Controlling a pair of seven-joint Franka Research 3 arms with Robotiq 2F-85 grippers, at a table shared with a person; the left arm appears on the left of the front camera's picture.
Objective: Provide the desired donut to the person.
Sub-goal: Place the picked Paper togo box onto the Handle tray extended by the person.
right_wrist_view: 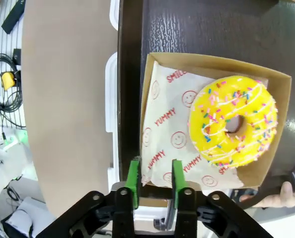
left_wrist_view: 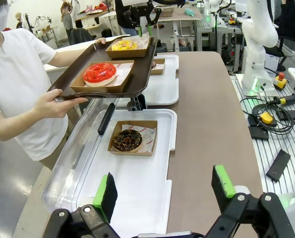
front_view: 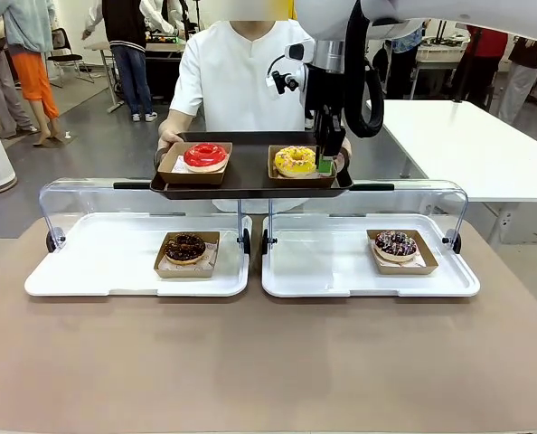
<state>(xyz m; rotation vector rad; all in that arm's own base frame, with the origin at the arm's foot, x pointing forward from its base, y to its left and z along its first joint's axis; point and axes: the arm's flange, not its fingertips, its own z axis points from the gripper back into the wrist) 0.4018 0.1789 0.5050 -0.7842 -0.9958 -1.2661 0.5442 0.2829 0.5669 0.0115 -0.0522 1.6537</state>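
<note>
The person (front_view: 241,72) in a white shirt holds a dark brown tray (front_view: 250,186) over the far table edge. On it sit a red-glazed donut (front_view: 205,155) and a yellow sprinkled donut (front_view: 295,160), each in a cardboard box. My right gripper (front_view: 325,166) hangs at the yellow donut's box (right_wrist_view: 197,64), and its fingers straddle a corner of the box wall with a narrow gap between the pads. The box rests on the tray. High above the near left display tray, my left gripper (left_wrist_view: 165,191) is open and holds nothing.
Two white display trays (front_view: 97,271) (front_view: 341,271) with raised clear lids lie on the brown table. Each holds a boxed chocolate sprinkled donut (front_view: 185,247) (front_view: 395,243). The person's hands (left_wrist_view: 55,104) grip the brown tray's ends. Cables and devices (left_wrist_view: 266,116) lie beyond the table.
</note>
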